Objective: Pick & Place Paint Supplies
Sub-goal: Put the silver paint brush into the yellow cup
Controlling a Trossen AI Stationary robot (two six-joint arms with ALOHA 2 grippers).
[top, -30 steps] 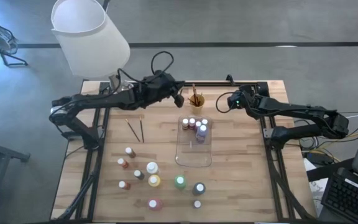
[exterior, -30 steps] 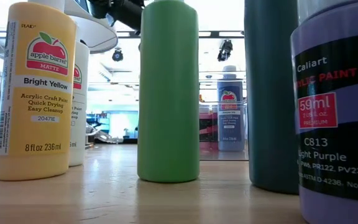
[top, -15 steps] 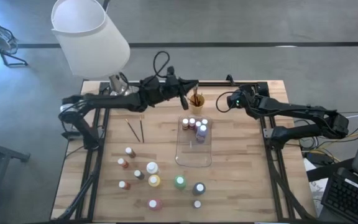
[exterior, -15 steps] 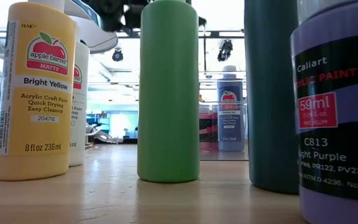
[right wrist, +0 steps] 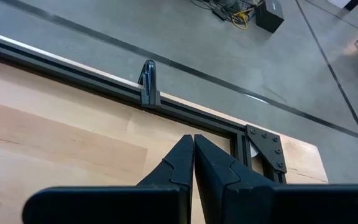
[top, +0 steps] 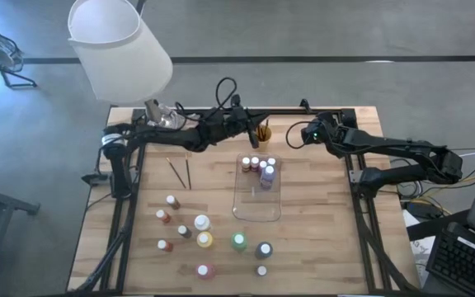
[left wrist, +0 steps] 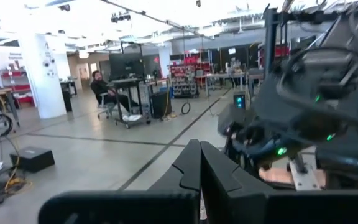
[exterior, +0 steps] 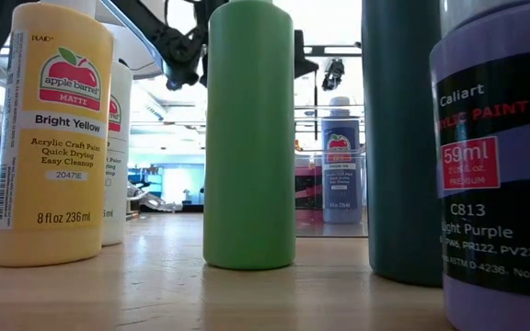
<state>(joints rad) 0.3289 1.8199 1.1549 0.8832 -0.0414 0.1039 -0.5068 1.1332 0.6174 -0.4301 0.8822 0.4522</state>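
Clear tray (top: 258,206) holds five bottles (top: 259,167) at its far end. Orange cup (top: 262,133) holds brushes (top: 263,127). Left gripper (top: 250,130) and right gripper (top: 297,137) are both clenched, empty.

i see open tabletop (top: 320,198) at three o'clock of the tray (top: 258,206) — bottles (top: 204,239) crowd seven o'clock.

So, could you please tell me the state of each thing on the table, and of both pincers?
left pincer: shut, empty, beside the orange cup.
right pincer: shut, empty, over the table near its far edge.
orange cup: upright, brushes standing inside.
clear tray: bottles upright at its far end, the rest bare.
two brushes: lying flat on the table.
loose bottles: upright, outside the tray.
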